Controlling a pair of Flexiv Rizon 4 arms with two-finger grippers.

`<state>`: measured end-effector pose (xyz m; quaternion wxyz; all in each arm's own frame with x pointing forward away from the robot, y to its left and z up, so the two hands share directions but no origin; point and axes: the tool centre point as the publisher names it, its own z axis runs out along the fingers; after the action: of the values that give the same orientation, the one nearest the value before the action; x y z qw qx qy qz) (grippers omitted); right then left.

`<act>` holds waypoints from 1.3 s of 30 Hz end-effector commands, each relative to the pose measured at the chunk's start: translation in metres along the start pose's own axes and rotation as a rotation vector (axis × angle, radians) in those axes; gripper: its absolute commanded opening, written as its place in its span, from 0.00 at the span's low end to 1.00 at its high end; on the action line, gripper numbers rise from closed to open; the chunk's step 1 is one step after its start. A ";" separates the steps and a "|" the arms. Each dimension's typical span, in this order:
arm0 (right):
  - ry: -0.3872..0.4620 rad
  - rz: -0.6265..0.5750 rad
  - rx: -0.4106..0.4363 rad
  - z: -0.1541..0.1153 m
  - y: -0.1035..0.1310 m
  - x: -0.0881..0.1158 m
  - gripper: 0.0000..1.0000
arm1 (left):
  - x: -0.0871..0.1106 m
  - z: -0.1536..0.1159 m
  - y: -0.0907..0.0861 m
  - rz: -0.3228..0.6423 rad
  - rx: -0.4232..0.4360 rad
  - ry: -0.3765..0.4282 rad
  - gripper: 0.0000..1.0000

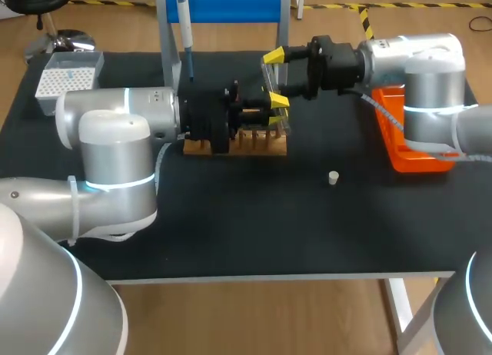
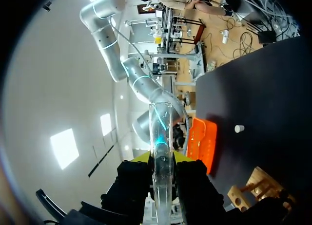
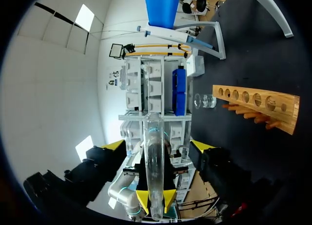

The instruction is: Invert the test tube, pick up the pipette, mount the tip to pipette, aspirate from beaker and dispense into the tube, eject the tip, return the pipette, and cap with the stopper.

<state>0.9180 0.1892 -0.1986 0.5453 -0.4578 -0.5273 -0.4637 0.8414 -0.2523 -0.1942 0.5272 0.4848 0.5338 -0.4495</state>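
Where black table (image 1: pixel 231 232) shows, a stopper (image 1: pixel 333 177) seemingly stands.

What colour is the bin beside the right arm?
Orange. The bin shows best in the head view.

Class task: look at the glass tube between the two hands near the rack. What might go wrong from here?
1. Only the left hand clamps the test tube; the right hand stands open around it. Releasing early would likely drop the glass by the wooden rack.
2. The stopper lies loose on the table; a swinging arm might knock it away.
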 end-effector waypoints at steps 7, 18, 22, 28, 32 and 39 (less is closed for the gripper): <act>-0.002 0.000 0.002 -0.001 0.000 0.000 1.00 | 0.000 0.001 0.000 0.002 -0.003 -0.002 0.00; 0.001 -0.108 -0.026 -0.027 -0.015 0.010 1.00 | 0.000 0.001 0.000 0.002 -0.003 -0.002 0.00; 0.009 -0.175 -0.049 -0.045 -0.021 0.013 1.00 | 0.000 0.001 0.000 0.002 -0.003 -0.002 0.00; -0.007 -0.291 -0.074 -0.068 -0.029 0.009 1.00 | 0.000 0.001 0.000 0.002 -0.003 -0.002 0.00; -0.042 -0.372 -0.106 -0.079 -0.033 0.003 1.00 | 0.000 0.001 0.000 0.002 -0.003 -0.002 0.00; -0.171 -0.549 -0.147 -0.089 -0.039 -0.011 1.00 | 0.000 0.001 0.000 0.002 -0.003 -0.002 0.00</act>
<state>0.9047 0.0982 -0.2165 0.3529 -0.3657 -0.6318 -0.5853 0.8415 -0.2523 -0.1941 0.5271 0.4847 0.5338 -0.4496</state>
